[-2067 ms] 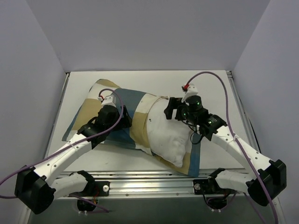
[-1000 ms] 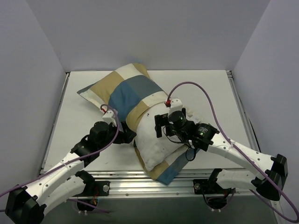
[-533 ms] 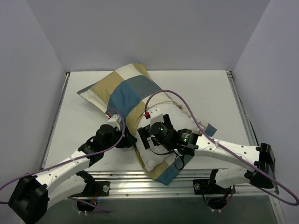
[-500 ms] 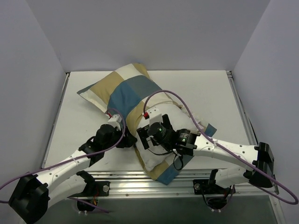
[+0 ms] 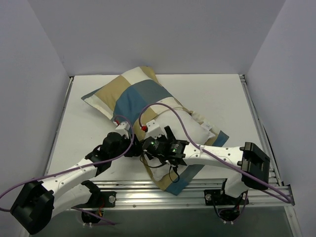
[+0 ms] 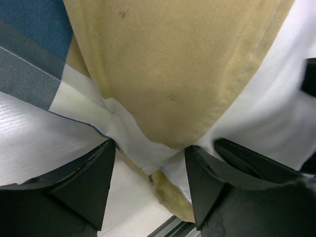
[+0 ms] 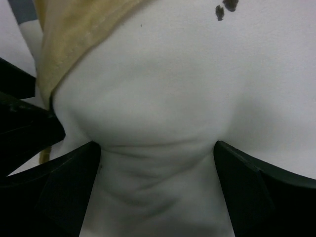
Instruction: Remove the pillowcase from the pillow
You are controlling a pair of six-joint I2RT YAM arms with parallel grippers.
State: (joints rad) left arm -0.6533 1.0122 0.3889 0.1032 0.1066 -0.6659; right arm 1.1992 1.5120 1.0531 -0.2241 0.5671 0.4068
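Observation:
The pillowcase, in blue, tan and white blocks, covers the far left part of the white pillow, whose near end is bare. My left gripper is open at the pillowcase's near left edge. In the left wrist view a fold of the tan and white hem lies at its fingertips, with bare pillow to the right. My right gripper is open right beside it, pressed onto the bare pillow, which bulges and wrinkles between its fingers. The tan hem is at upper left.
The pillowcase's near corner hangs over the metal rail at the table's front edge. A blue-edged flap of the pillowcase lies under the pillow on the right. Purple cables loop over both arms. Grey walls close three sides.
The pillow and case turned. My right gripper moved left along the bare pillow to sit beside the left gripper, which moved to the case's near edge and stayed there.

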